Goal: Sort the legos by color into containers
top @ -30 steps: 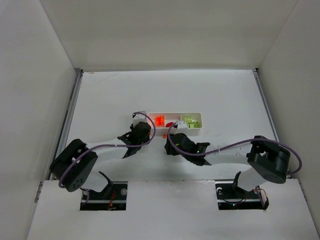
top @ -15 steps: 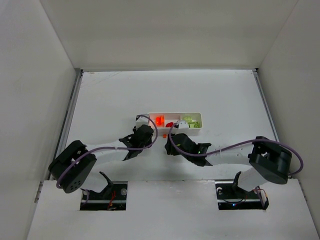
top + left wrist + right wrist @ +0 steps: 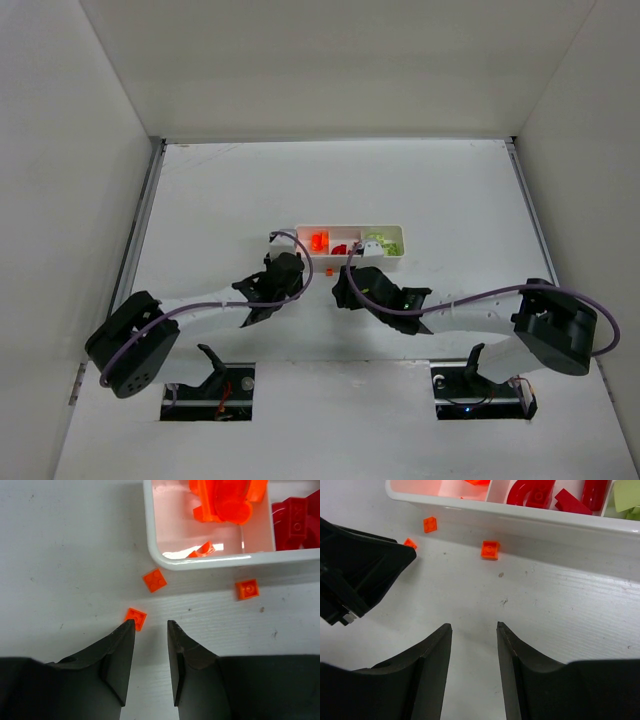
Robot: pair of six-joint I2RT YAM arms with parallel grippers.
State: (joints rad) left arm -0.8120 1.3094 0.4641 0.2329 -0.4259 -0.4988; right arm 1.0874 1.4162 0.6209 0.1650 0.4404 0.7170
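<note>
From above you can hardly make out the three tiny orange plastic bricks (image 3: 154,579). The left wrist view shows them on the counter (image 3: 60,555), just near of the long white plastic tray (image 3: 210,562), by its left compartment. Both arms stretch low toward it. The left gripper (image 3: 150,625) stands parted and empty, one brick beside its fingertip; the right gripper (image 3: 473,627) likewise gapes empty.

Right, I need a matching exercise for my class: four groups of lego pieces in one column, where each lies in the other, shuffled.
Column one:
1 large orange pieces
2 red pieces
3 pale green pieces
4 small loose orange bricks

Column two:
A middle compartment
B table, outside the compartments
C left compartment
D right compartment

Pairs: 1-C, 2-A, 3-D, 4-B
</note>
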